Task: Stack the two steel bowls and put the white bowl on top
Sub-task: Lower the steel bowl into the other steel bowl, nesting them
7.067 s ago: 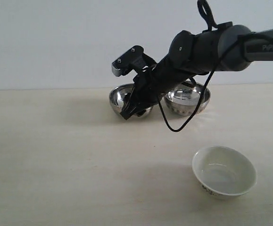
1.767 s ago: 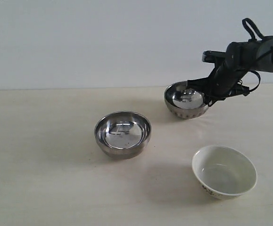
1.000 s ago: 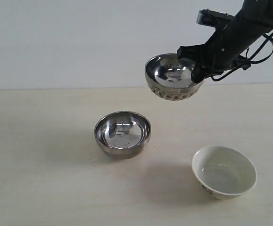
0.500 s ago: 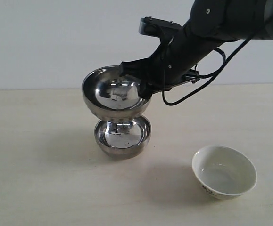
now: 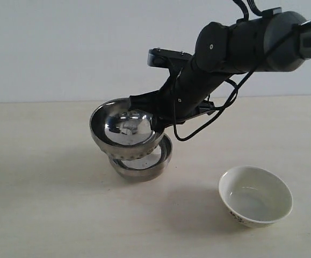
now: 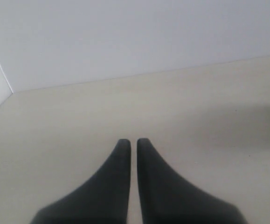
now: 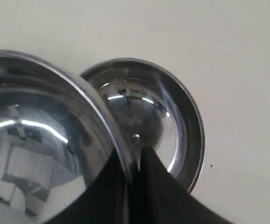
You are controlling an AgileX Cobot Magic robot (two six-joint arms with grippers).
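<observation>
You had a pale table [image 5: 48, 215] in front of a plain white wall [image 5: 64, 48]. Near the middle of the table sat the lower steel bowl [image 5: 156, 163], with its open side up.

Your right gripper [image 5: 154, 115] came in from about 2 o'clock on a dark arm with a loose black cable. Its two fingers were pinched tight on the rim of the upper steel bowl [image 5: 124, 129], one finger inside and one outside. You could see that pinch close up from the right wrist camera, where the fingers [image 7: 148, 186] met on the thin edge of the upper steel bowl [image 7: 37, 140].

That bowl hung tipped just over the lower steel bowl [image 7: 172, 121]. It sat a bit off to the 9 o'clock side and did not line up with it. You could not tell if the two bowls touched.

The white bowl [image 5: 255, 196] stood alone at about 4 o'clock from the steel bowls, well apart, open side up.

Your left gripper [image 6: 132, 142] was over bare table. Its fingers were almost together, with only a thin gap and nothing between them.
</observation>
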